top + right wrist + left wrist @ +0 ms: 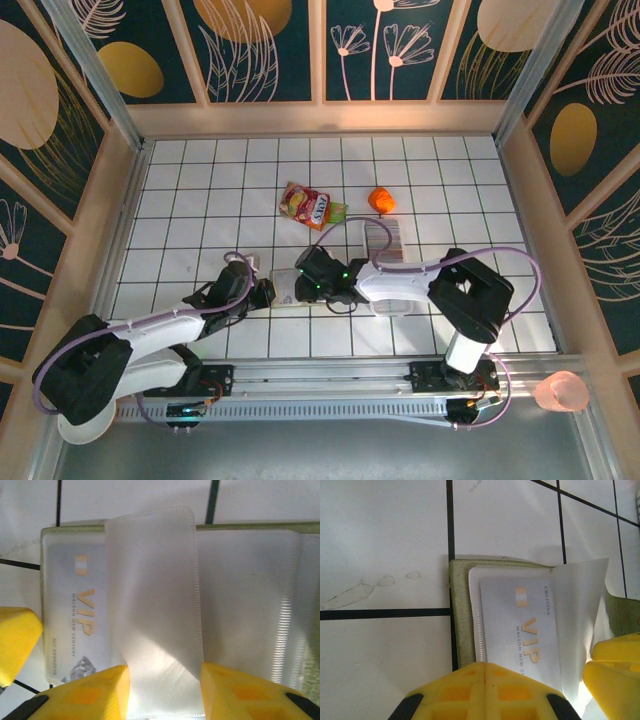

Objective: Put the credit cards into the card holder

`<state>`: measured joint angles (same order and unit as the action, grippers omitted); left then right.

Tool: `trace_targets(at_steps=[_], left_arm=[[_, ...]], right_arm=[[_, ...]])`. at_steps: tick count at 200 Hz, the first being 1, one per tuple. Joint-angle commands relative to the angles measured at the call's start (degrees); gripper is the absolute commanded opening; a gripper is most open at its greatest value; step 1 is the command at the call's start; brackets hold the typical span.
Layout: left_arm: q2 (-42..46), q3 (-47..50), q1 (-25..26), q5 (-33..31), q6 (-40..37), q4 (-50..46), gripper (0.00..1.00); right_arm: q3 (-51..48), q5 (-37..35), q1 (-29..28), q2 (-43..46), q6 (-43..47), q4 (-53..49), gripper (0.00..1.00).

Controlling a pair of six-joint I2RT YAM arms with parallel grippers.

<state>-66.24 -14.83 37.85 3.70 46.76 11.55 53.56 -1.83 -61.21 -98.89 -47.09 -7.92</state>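
The olive-green card holder [283, 290] lies open on the tiles between my two grippers. In the left wrist view its green edge [460, 630] frames a pale sleeve with a silver VIP card [520, 630] inside. My left gripper [485, 666] is shut, its tips at the holder's left edge. The right gripper [165, 680] stands open, and a translucent sleeve flap [155, 590] rises in the gap between its fingers. The VIP card [70, 615] sits in the pocket left of the flap. A striped block of credit cards [382, 238] lies behind the right arm.
A red and yellow snack packet [312, 206] and a small orange object [382, 199] lie further back on the tiled table. A pink cup [562, 392] stands outside the frame at the near right. Wooden walls enclose the table.
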Motion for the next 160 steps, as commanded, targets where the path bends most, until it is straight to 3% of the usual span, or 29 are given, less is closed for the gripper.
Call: trace_targets(at_steps=[1, 68, 160], left_arm=[[1.2, 0.9, 0.2, -1.4, 0.3, -0.4, 0.00], [5.7, 1.3, 0.2, -5.7, 2.7, -2.8, 0.00], [20.5, 2.1, 0.1, -15.1, 6.9, -13.1, 0.00]], right_arm=[[1.7, 0.6, -0.7, -2.1, -1.1, 2.5, 0.42], [3.2, 1.7, -1.5, -3.0, -2.1, 6.4, 0.42], [5.9, 7.1, -2.8, -6.7, -3.4, 14.7, 0.40]])
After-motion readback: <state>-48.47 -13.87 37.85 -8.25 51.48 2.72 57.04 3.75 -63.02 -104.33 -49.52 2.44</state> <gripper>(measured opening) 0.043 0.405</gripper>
